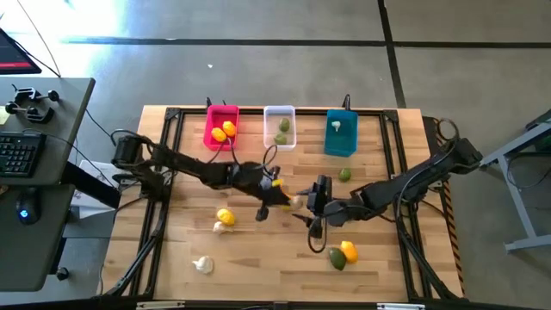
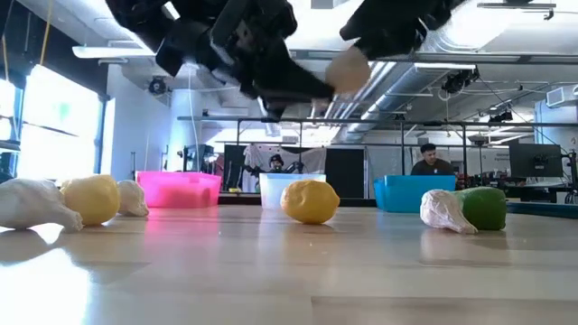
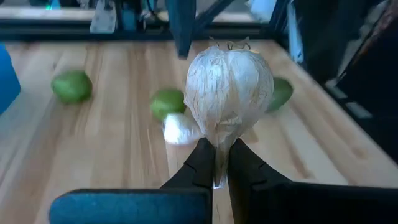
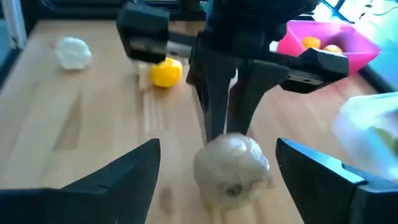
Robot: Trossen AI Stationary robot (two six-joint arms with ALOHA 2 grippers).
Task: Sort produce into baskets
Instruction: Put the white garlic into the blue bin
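Wooden slats form the surface at centre frame in the overhead view, with three baskets along its upper edge: pink basket, white basket and teal basket. Loose produce lies scattered lower down, including a lemon at lower left and a lime to the right. At mid-frame the two dark arms meet. The left gripper has its fingers pressed together on the stem tip of a garlic bulb, which hangs in the air above the surface. The right gripper faces it with fingers spread wide, the bulb between them but touching neither. Judged from this, a handover is ending; the right gripper should close on the bulb and the left let go of the thin stem, then the right arm should carry the bulb toward the teal basket, where a pale piece already sits.
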